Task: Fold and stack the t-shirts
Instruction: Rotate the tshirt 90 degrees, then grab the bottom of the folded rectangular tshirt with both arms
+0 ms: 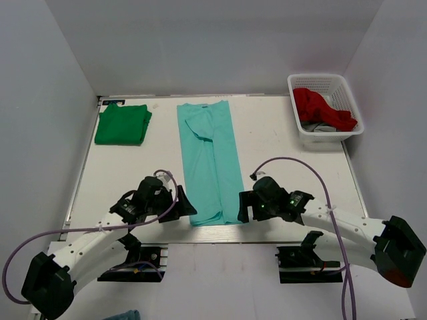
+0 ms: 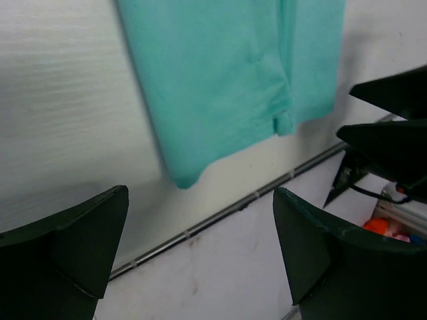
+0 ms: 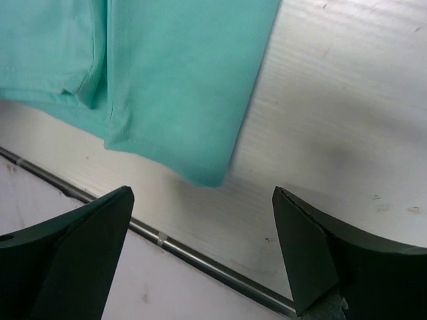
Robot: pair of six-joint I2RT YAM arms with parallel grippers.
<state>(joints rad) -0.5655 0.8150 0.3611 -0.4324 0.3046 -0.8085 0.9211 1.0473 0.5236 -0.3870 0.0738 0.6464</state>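
Left claw [image 1: 183,202] and right claw [image 1: 244,207] are hanging spread wide either side of the near end of the long light teal fabric t-shirt [image 1: 210,160].

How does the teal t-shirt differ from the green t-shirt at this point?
The teal t-shirt is light mint; the green t-shirt is darker emerald. The teal t-shirt lies as a long narrow strip in the middle; the green t-shirt is a small folded square in the far left corner. Both lie flat on the table.
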